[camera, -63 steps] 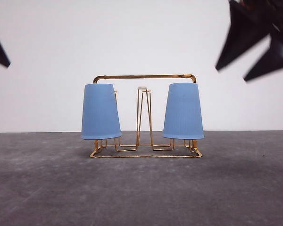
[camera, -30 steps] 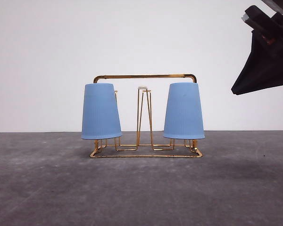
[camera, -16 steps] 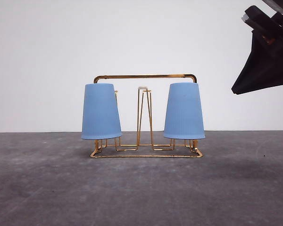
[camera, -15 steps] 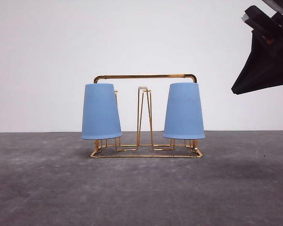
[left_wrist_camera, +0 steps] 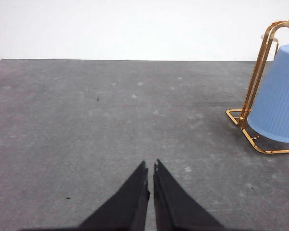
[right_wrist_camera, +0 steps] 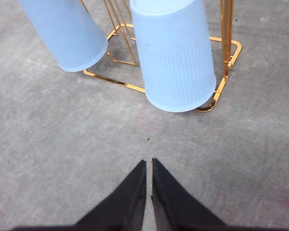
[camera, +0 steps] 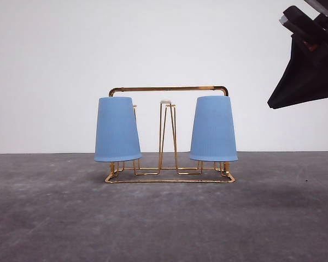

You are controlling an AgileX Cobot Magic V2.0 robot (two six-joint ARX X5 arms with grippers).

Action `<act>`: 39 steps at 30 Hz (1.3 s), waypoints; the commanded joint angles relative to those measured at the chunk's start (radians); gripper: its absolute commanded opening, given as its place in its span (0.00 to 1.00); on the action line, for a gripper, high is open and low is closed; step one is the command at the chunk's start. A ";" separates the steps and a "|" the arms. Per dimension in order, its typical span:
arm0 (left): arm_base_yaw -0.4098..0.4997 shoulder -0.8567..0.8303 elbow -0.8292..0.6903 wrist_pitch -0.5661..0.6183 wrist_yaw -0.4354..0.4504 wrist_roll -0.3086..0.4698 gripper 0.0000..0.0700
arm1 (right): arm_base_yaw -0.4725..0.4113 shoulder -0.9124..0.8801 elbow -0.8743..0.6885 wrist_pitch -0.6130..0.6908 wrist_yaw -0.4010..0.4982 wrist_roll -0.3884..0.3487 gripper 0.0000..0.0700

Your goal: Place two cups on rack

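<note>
Ahead of my right fingers (right_wrist_camera: 149, 180), matt black and smooth, two cups: near cup (right_wrist_camera: 176, 57) and far cup (right_wrist_camera: 65, 33), pale blue, look like matt plastic, fine vertical ribs. Rack (right_wrist_camera: 225, 43) under them: thin gold wire, metal, glossy, white-tipped prong (camera: 165, 102). Table (right_wrist_camera: 62, 159) below my fingers: grey, matt, rough and speckled. My left fingers (left_wrist_camera: 149, 185): same matt black.

Two inverted cups (camera: 117, 129) (camera: 213, 129) on the rack (camera: 168, 90), left and right ends

Closed left pincer (left_wrist_camera: 150, 169) — cup (left_wrist_camera: 278, 96) on rack (left_wrist_camera: 258, 77).
</note>
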 commanded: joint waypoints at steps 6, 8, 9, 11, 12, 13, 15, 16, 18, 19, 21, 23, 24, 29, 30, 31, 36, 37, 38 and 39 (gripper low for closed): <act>-0.001 -0.001 -0.015 0.012 -0.002 0.012 0.00 | 0.005 0.006 0.008 0.008 0.002 0.000 0.02; -0.001 -0.001 -0.015 0.012 -0.002 0.012 0.00 | 0.005 0.006 0.008 0.008 0.003 0.000 0.02; -0.001 -0.001 -0.015 0.012 -0.002 0.012 0.00 | 0.005 0.006 0.008 0.008 0.004 -0.002 0.02; -0.001 -0.001 -0.015 0.012 -0.002 0.012 0.00 | 0.002 0.000 0.008 -0.004 0.024 -0.064 0.02; -0.001 -0.001 -0.015 0.012 -0.002 0.012 0.00 | -0.001 -0.014 0.006 -0.023 0.058 -0.100 0.02; -0.001 -0.001 -0.015 0.012 -0.002 0.012 0.00 | -0.005 -0.042 -0.005 -0.042 0.107 -0.109 0.02; -0.001 -0.001 -0.015 0.012 -0.002 0.012 0.00 | -0.015 -0.115 -0.056 -0.053 0.191 -0.109 0.02; -0.001 -0.001 -0.015 0.012 -0.002 0.012 0.00 | -0.026 -0.164 -0.098 -0.045 0.220 -0.109 0.02; -0.001 -0.001 -0.015 0.012 -0.002 0.012 0.00 | -0.064 -0.274 -0.198 -0.009 0.248 -0.107 0.02; -0.001 -0.001 -0.015 0.012 -0.002 0.012 0.00 | -0.091 -0.334 -0.251 0.009 0.250 -0.105 0.02; -0.001 -0.001 -0.015 0.012 -0.002 0.012 0.00 | -0.151 -0.460 -0.350 0.037 0.249 -0.096 0.02; -0.001 -0.001 -0.015 0.012 -0.002 0.012 0.00 | -0.206 -0.581 -0.426 0.052 0.249 -0.085 0.02; -0.001 -0.001 -0.015 0.012 -0.002 0.012 0.00 | -0.229 -0.638 -0.454 0.052 0.249 -0.081 0.02; -0.001 -0.001 -0.015 0.012 -0.002 0.012 0.00 | -0.313 -0.871 -0.530 0.034 0.255 -0.082 0.02; -0.001 -0.001 -0.015 0.012 -0.002 0.012 0.00 | -0.322 -0.901 -0.531 0.010 0.264 -0.081 0.02; -0.001 -0.001 -0.015 0.012 -0.002 0.012 0.00 | -0.329 -0.928 -0.531 -0.012 0.274 -0.079 0.02; -0.001 -0.001 -0.015 0.012 -0.002 0.012 0.00 | -0.338 -0.943 -0.531 -0.023 0.292 -0.078 0.02; 0.000 -0.001 -0.015 0.012 -0.002 0.012 0.00 | -0.338 -0.943 -0.531 -0.022 0.291 -0.077 0.02; -0.001 -0.001 -0.015 0.012 -0.002 0.012 0.00 | -0.337 -0.943 -0.531 -0.021 0.288 -0.075 0.02; -0.001 -0.001 -0.015 0.013 -0.002 0.012 0.00 | -0.336 -0.943 -0.531 -0.019 0.287 -0.075 0.02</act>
